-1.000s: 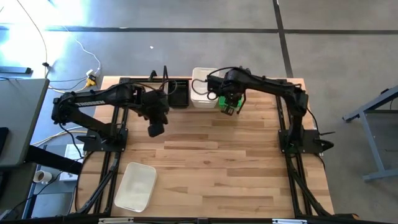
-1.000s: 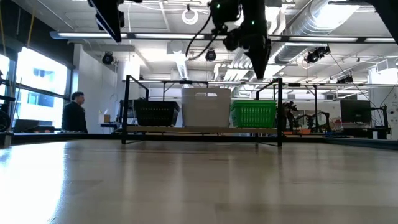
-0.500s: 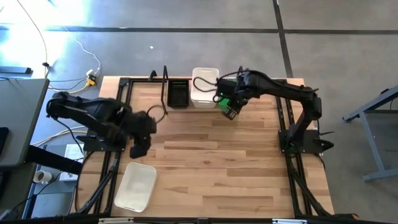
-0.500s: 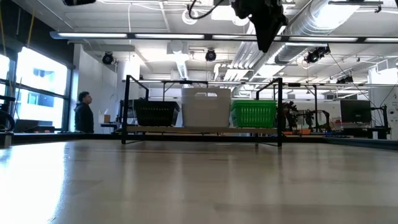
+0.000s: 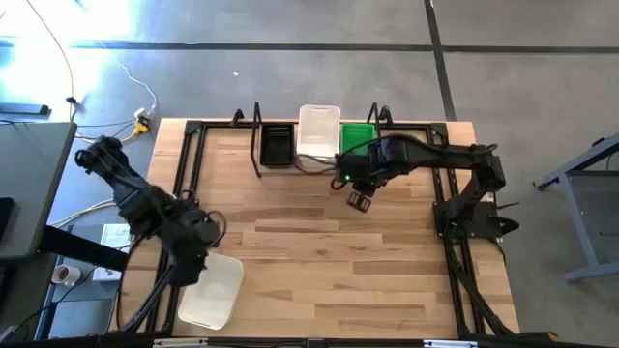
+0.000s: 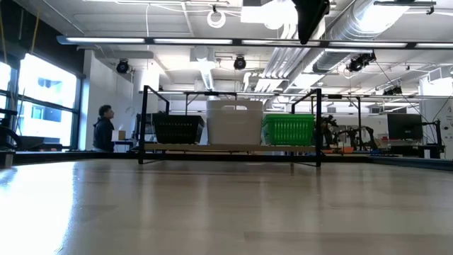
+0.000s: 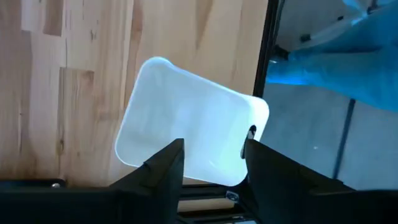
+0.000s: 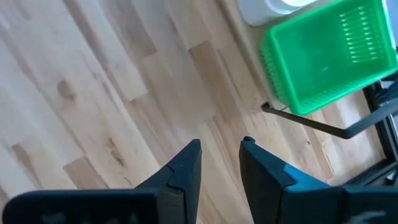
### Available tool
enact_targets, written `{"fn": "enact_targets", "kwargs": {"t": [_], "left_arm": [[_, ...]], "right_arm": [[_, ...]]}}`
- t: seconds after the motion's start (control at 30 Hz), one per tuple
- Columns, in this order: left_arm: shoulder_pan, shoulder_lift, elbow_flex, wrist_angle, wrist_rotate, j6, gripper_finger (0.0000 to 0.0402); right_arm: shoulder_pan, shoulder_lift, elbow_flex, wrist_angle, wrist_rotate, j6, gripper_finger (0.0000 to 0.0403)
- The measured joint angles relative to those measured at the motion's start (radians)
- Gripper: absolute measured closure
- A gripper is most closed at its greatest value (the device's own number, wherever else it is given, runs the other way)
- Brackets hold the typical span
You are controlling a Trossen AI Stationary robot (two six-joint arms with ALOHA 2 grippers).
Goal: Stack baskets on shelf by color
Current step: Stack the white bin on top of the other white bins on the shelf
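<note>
Industrial lab (exposed ducts) — workbenches

From table height I see the shelf across the far end of the wooden table. On it, side by side: a black basket, a taller white basket in the middle, a green basket. All three sit upright on the wooden base. One dark arm end hangs in from the top edge, above the green one, well clear of it. A person stands in the room behind.
</note>
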Motion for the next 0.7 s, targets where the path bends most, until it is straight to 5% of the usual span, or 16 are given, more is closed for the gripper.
{"fn": "enact_targets", "kwargs": {"t": [0.33,0.7], "left_arm": [[-0.264,0.127,0.000,0.059,-0.104,-0.050,0.0228],[-0.372,0.343,0.000,0.240,-0.135,-0.066,0.0239]], "right_arm": [[0.076,-0.012,-0.001,0.000,0.000,-0.007,0.0308],[0.096,-0.117,-0.001,0.000,0.003,0.030,0.0308]]}}
